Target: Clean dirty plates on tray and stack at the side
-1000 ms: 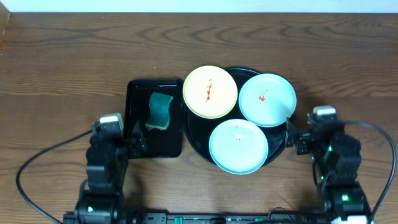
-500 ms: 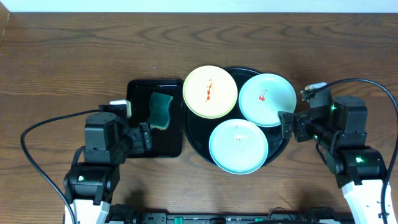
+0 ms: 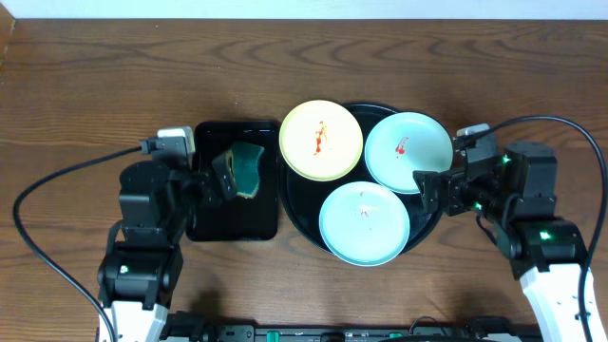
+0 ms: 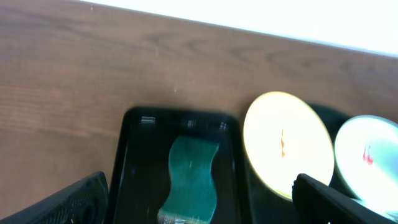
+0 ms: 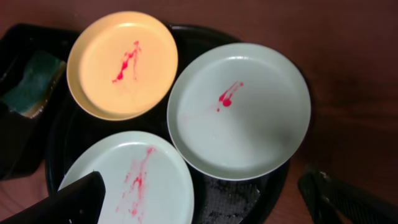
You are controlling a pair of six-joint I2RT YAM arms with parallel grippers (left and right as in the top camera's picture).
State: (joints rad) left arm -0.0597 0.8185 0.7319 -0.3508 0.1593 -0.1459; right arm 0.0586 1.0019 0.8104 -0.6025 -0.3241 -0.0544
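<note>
three smooth round plates (image 3: 321,141) crowd the glossy black round tray (image 3: 299,204).

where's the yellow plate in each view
Overhead: the yellow plate sits just above centre.
Left wrist: the plate is right of centre.
Right wrist: the plate is upper left.
Shared landmark: the green sponge lies to its left in all three.
</note>
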